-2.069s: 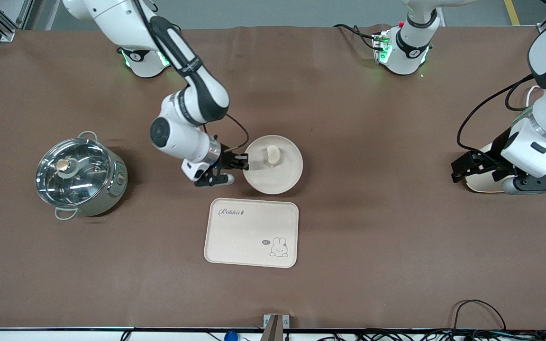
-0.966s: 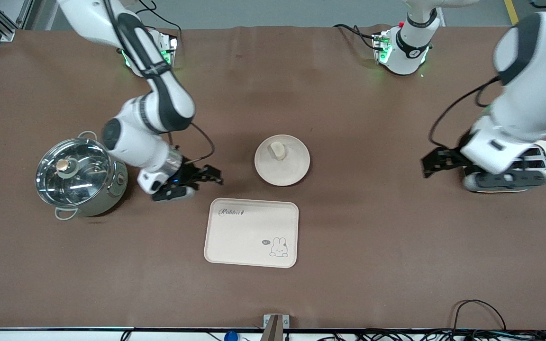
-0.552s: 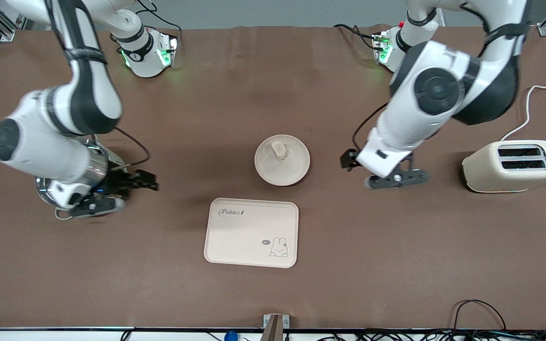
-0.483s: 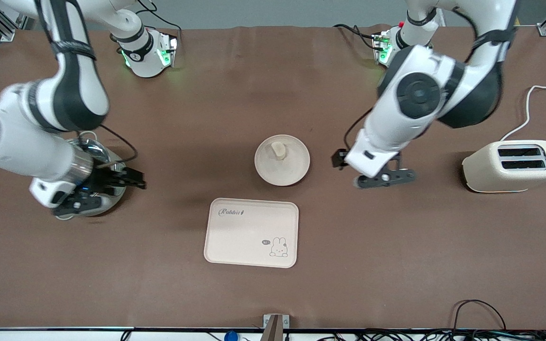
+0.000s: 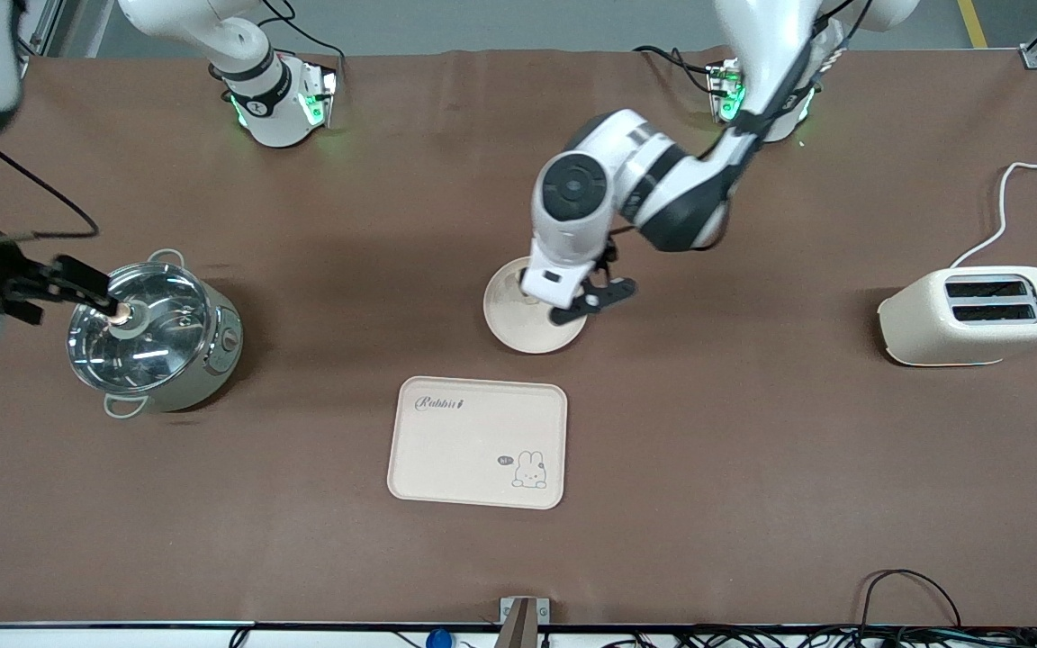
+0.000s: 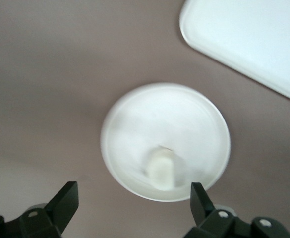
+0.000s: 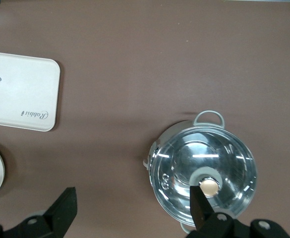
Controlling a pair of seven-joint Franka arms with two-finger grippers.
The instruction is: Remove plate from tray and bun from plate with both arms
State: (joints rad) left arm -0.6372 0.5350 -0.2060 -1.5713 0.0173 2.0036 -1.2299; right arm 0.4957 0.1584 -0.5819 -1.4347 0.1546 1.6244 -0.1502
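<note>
- The bun (image 6: 162,168) is small, pale and smooth. It looks soft and light, so I think a hard squeeze would squash it.
- It lies on the plate (image 5: 523,333), a bit off the middle. The front view hides it under the left arm, but the left wrist view shows it well.
- The bun is longer one way than the other. In the left wrist view its long line runs from the plate's middle toward the rim that is closest to that camera. One rounded end points at the middle.
- I think the best hold is across its short middle, one finger on each long side.
- The plate sits on the desk (image 5: 752,450), off the tray (image 5: 477,442) and farther from the front camera than the tray. It looks hard and a little slippery, so the bun may slide.
- The left claw (image 6: 135,206) hangs over the plate, above the bun. Its fingers are spread wide and hold nothing.
- The right claw (image 7: 135,206) is wide open too and empty. It is up over the steel pot (image 5: 151,331) at the right arm's end of the desk.
- A toaster (image 5: 973,315) stands at the left arm's end.
</note>
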